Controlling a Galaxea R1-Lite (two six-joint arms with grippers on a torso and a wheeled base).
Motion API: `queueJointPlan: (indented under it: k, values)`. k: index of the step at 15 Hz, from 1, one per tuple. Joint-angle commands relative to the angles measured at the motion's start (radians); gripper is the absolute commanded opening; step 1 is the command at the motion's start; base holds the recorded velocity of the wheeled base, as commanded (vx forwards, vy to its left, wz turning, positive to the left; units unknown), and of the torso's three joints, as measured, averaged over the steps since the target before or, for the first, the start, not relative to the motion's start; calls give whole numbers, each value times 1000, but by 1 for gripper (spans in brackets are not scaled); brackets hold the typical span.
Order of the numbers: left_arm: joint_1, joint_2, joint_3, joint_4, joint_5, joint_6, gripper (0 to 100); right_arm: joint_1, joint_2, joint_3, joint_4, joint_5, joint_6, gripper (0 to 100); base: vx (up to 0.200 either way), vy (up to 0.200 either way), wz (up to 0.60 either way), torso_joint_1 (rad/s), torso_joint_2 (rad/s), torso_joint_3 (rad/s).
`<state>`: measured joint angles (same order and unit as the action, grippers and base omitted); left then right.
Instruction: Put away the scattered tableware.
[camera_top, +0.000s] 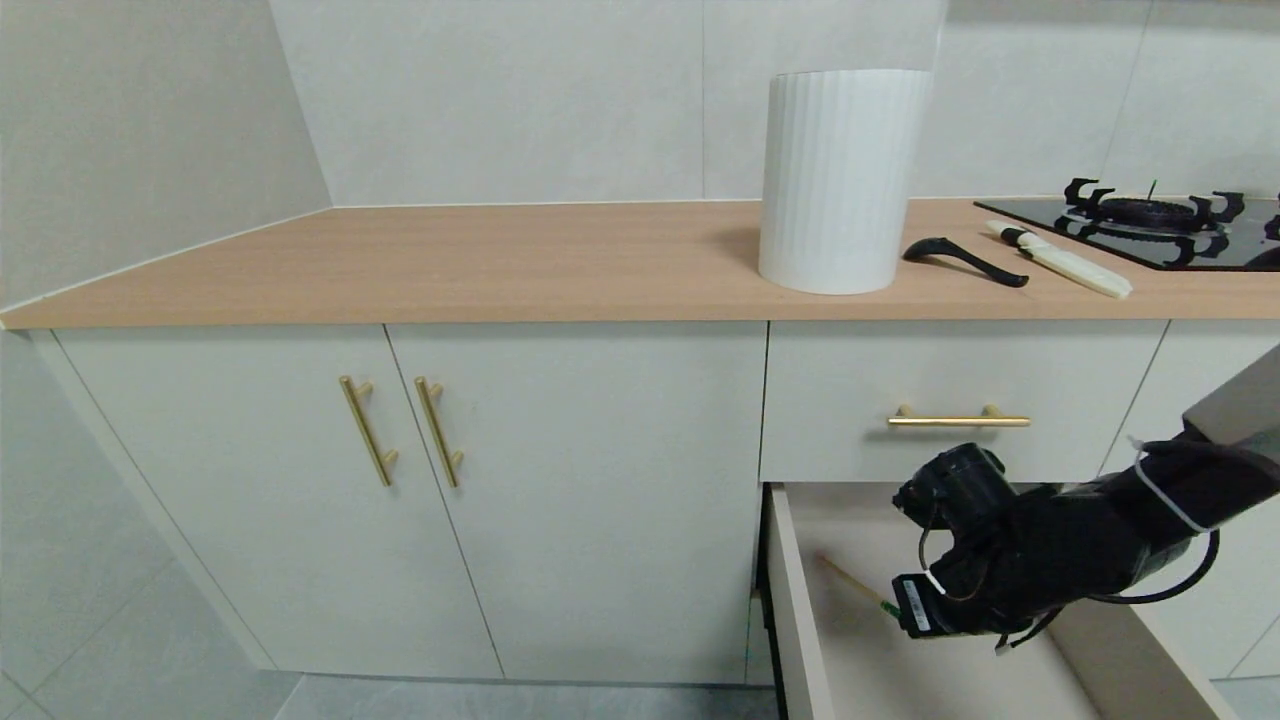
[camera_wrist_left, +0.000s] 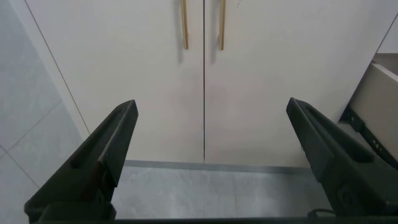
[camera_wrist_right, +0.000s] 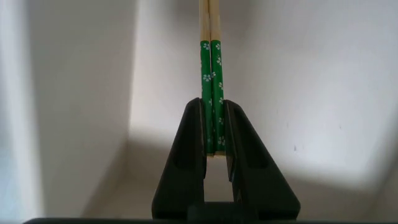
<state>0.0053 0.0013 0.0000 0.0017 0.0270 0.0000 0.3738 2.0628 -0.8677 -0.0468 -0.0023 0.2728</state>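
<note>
Right tool (camera_wrist_right: 211, 112) clamped on two thin wooden chopsticks (camera_wrist_right: 211, 68) with green patterned ends, inside the open smooth white drawer (camera_top: 790, 590), tips near its left wall. Left tool (camera_wrist_left: 211, 109) spread wide, facing flat cabinet doors (camera_wrist_left: 261, 93). On the wood-grain counter (camera_top: 500, 260): one curved black spoon (camera_top: 965, 260), one pale knife (camera_top: 1065, 262), one ribbed white cylinder (camera_top: 840, 180).

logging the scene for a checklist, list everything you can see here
chopsticks: one pair, wood with green ends, over the open drawer
drawer: one, cream, pulled open, lower right
canister: one, white, on the wood counter
black utensil: one, right of the canister
cream utensil: one, beside the black utensil
stove: one, black, counter's right end
cabinet doors: two, cream, gold handles, under the counter
right jaws: black, shut on the chopsticks
left jaws: black, open, facing the cabinet doors
</note>
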Motion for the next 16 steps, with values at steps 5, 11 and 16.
queueJointPlan:
  k: [5, 11, 16]
  values:
    - [-1, 0, 0, 0, 1, 0, 100, 63, 163, -5, -58, -41, 42, 0, 0, 0, 0, 0, 0, 0]
    - [1, 0, 0, 0, 1, 0, 100, 88, 260, -2, -142, -150, 43, 0, 0, 0, 0, 0, 0, 0]
    - [1, 0, 0, 0, 1, 0, 100, 91, 267, -7, -145, -157, 62, 0, 0, 0, 0, 0, 0, 0]
